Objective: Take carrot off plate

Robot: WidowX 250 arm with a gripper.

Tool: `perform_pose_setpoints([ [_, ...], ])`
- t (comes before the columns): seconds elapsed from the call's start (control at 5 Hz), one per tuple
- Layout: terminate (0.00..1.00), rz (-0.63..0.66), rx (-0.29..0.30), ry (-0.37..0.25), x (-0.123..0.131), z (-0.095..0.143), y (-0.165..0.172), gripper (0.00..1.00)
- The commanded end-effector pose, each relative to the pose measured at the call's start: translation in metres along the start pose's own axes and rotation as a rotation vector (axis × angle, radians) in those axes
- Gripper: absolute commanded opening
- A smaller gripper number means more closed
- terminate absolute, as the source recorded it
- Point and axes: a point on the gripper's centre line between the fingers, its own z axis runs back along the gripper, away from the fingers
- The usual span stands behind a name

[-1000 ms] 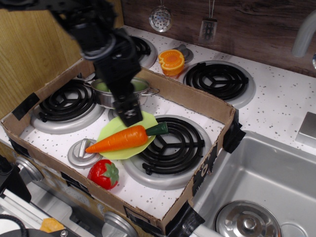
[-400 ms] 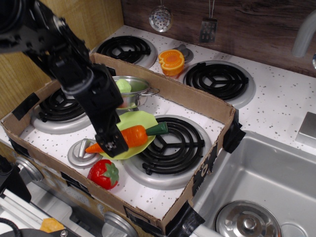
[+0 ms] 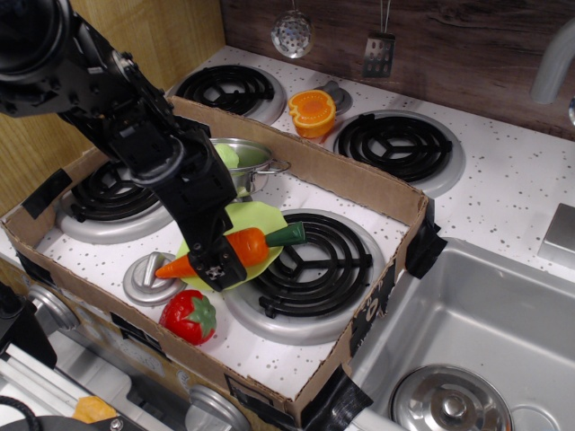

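The orange carrot [image 3: 249, 243] with a dark green stem end lies across the light-green plate [image 3: 262, 218], its tip pointing left past the plate's rim. My black gripper [image 3: 216, 263] is down over the carrot's middle, covering part of it. The jaws point down at the carrot, and I cannot tell from this view whether they are closed on it. The plate sits between the front burners inside the cardboard tray [image 3: 359, 184].
A red strawberry [image 3: 190, 316] lies in front of the plate. A steel pot [image 3: 254, 168] with green contents stands behind my arm. A grey knob disc [image 3: 145, 281] is left of the carrot tip. A halved orange [image 3: 312, 111] sits beyond the tray. A sink [image 3: 485, 332] is at right.
My arm came down onto the carrot's middle. The carrot and plate have barely shifted.
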Motion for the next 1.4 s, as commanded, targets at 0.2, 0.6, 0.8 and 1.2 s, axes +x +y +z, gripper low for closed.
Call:
perform_pose_setpoints([
  [0.2, 0.0, -0.033, 0.014, -0.026, 0.004, -0.006, 0.013, 0.0],
  [0.6, 0.0, -0.024, 0.009, 0.003, 0.004, 0.005, 0.008, 0.0],
  [0.8, 0.0, -0.005, -0.011, 0.006, 0.006, 0.012, 0.005, 0.0],
  [1.2, 0.0, 0.06, 0.034, 0.085, 0.009, 0.032, 0.023, 0.0],
])
